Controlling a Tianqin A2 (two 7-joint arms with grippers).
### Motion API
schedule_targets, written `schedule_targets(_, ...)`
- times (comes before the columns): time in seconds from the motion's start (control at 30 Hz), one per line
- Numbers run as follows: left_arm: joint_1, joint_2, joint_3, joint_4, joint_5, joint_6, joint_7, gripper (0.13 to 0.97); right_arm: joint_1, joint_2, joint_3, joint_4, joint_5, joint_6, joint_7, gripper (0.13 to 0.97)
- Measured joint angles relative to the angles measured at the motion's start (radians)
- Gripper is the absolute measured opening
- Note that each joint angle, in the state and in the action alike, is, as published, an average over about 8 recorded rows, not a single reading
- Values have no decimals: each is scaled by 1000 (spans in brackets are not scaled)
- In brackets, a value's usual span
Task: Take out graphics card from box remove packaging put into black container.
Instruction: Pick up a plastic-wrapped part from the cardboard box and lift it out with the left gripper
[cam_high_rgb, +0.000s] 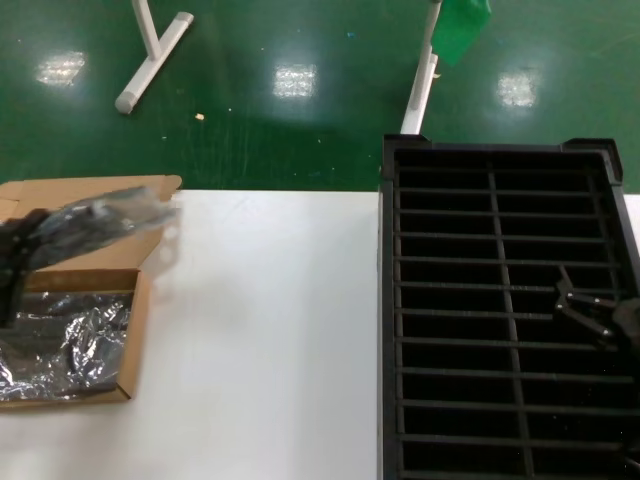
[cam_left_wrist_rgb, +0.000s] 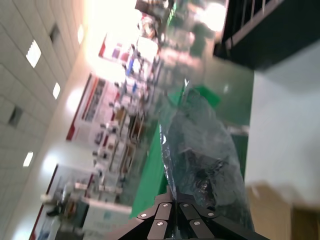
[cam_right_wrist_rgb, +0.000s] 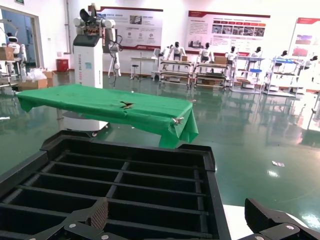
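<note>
Packaging hides its contents, pinched by left gripper.

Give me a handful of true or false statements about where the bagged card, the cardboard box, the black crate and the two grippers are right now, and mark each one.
1. The left gripper is shut on the packaging, lifted above the box. True.
2. The black container already holds a graphics card. False: its visible slots are empty.
3. The right gripper is open, over the black container. True.
4. The box is empty. False: crinkled silver bags still lie inside it.
5. The box sits on the robot's right. False: it sits on the left, the black container on the right.
</note>
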Motion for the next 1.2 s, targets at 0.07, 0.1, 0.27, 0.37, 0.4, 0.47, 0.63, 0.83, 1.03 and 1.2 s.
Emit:
schedule_targets(0.07,2,1,16,-28,-3,13,-28,142,0,0,1,0,0,0,0,966)
schedule_targets(0.1,1,1,26,-42,-4,19,-44,142,0,-2,3,0,0,-2,-1,966)
schedule_targets(0.27,-17,-1,94,-99,-1,47,-117,142,0,-24,51,7,10,-33,-16,966)
schedule_targets(0.37,-43,-7,143,-124,6,61,-157,142,-6,-37,101,20,31,-75,-28,966)
schedule_targets(0.4,-53,-9,159,-131,10,66,-169,142,-10,-38,118,26,41,-94,-31,966)
schedule_targets(0.47,-74,-15,192,-145,18,73,-192,142,-20,-35,151,39,67,-138,-36,966)
schedule_targets(0.63,-124,-31,266,-178,40,87,-239,142,-57,-1,228,66,154,-290,-49,966)
schedule_targets(0.83,-158,-49,333,-207,55,120,-267,142,-112,56,303,68,257,-497,-89,966)
schedule_targets(1.03,-167,-74,367,-231,56,155,-279,142,-180,89,350,77,315,-645,-157,963)
schedule_targets(1.2,-149,-103,361,-260,47,174,-295,142,-229,115,365,87,350,-724,-174,957)
